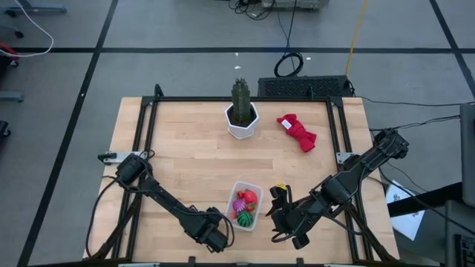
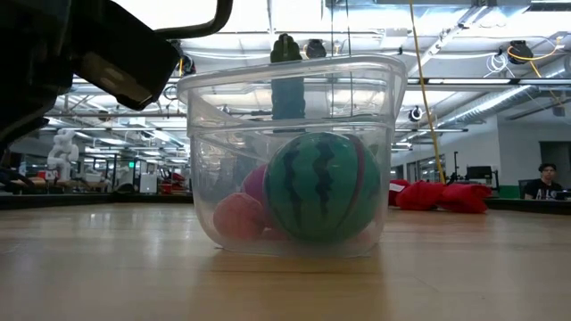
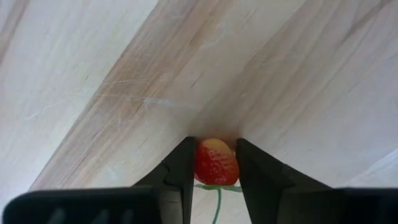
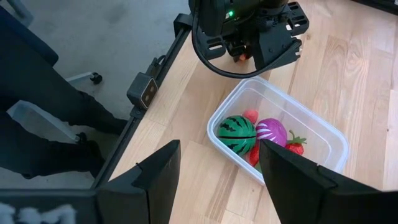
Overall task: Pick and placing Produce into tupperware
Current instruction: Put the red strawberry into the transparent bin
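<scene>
Pinching a small strawberry (image 3: 216, 163) between shut left fingers (image 3: 180, 171), low on the bench (image 1: 185, 156) beside the tupperware (image 1: 256, 191). Looks light, firm, slightly slippery; best held across its widest part. Right fingers (image 4: 152, 171) parted, empty, hovering nearby.

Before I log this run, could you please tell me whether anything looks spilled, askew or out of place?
Nothing stands out. The clear tub sits flat with a striped green ball and other toy produce inside. The left end effector is shut on a toy strawberry over the table. The cactus pot stands upright.
</scene>
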Available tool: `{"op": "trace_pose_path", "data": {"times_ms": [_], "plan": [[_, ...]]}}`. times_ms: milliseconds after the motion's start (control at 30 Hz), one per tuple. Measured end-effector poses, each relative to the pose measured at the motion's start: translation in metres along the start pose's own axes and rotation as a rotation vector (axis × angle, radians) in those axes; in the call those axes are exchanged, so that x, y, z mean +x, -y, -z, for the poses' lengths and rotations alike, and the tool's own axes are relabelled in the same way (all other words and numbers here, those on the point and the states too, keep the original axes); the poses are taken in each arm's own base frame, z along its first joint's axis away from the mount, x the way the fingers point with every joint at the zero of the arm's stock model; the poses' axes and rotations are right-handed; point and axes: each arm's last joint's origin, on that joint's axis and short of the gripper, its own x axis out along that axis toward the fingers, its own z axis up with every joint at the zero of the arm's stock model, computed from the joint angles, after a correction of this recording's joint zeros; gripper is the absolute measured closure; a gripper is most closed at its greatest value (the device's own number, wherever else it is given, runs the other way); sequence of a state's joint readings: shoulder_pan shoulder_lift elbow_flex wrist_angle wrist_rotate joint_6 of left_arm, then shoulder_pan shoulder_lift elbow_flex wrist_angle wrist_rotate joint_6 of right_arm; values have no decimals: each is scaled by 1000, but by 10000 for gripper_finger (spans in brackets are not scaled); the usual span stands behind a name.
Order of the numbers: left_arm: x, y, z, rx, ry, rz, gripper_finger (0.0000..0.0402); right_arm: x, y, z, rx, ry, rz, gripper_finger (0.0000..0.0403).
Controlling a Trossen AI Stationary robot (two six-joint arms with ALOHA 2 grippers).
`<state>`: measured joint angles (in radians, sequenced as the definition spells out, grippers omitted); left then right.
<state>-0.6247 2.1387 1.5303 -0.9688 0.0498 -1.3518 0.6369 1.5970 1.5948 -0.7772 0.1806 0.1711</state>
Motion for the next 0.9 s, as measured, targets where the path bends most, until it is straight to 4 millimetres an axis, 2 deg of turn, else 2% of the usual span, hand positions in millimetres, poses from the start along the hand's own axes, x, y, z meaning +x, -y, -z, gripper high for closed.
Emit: {"op": "trace_pose_path", "data": {"times_ms": [367, 700, 900], "plan": [[-12, -3, 0, 1, 12, 24, 296, 0, 0, 0, 1, 2, 0, 193], [-43, -14, -7, -5, 34, 65, 296, 0, 0, 0, -32, 2, 1, 193], [-58, -19, -14, -8, 52, 96, 295, -17, 6, 2, -33, 14, 84, 193]]}}
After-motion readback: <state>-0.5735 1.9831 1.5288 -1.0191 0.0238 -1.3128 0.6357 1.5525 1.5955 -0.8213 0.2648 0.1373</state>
